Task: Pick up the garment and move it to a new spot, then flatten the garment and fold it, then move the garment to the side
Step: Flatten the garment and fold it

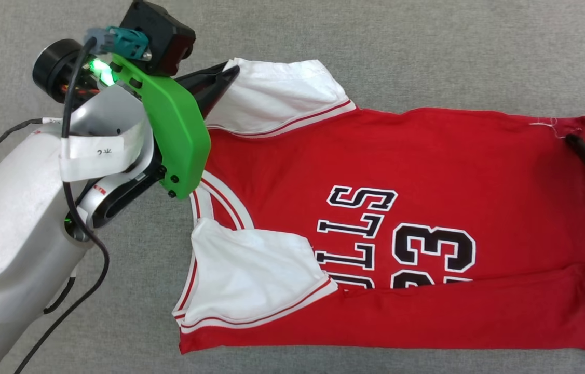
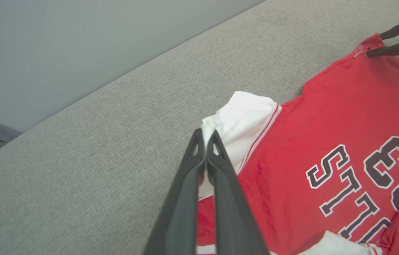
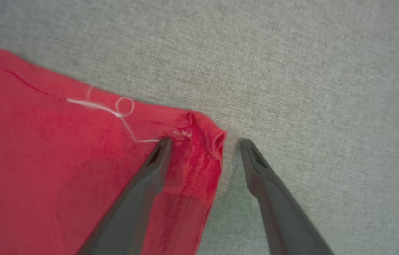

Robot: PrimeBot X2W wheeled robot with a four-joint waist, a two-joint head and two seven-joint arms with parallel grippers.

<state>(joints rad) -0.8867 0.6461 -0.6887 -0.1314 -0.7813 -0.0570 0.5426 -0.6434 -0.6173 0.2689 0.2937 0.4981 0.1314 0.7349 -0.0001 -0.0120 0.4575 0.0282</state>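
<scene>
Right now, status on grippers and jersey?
Left gripper shut on white sleeve of Bulls 23 jersey. Right gripper open, straddling hem corner. Jersey flat, near edge folded over. Loose white thread at that corner.

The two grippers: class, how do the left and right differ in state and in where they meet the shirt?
The left gripper is shut, pinching the white sleeve of the shirt; the right gripper is open. The left is at the sleeve end; the right straddles a red hem corner. Both have long dark fingers.
</scene>
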